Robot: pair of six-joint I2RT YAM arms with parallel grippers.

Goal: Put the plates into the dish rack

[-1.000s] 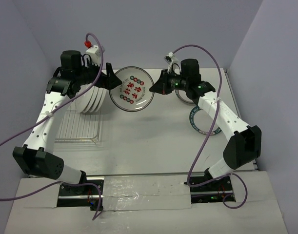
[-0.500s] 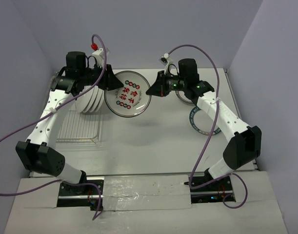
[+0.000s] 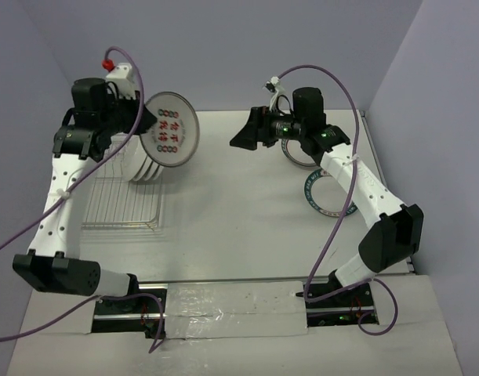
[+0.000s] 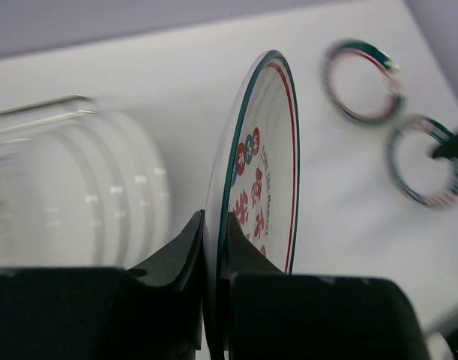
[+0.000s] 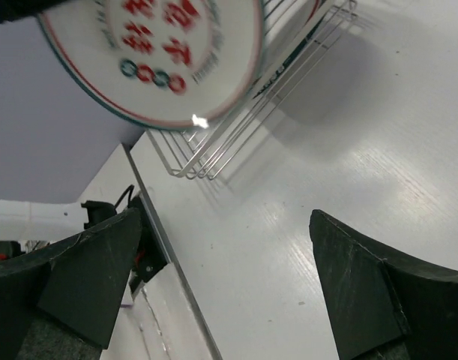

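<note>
Our left hand is raised over the far end of the dish rack, clamped on the rim of a glossy teal-and-red-ringed plate tipped on edge. White plates stand between the thin wire bars below. Our right hand hovers well right of the rack, fingers spread wide. Loose plates lie flat on the desk, farther right.

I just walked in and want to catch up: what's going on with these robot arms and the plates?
The left gripper is clamped on the rim of a plate with red characters, holding it on edge above the far end of the wire dish rack, beside several plates already standing in it. The right gripper is open and empty, hovering over the table. Two more plates lie flat on the right side.
</note>
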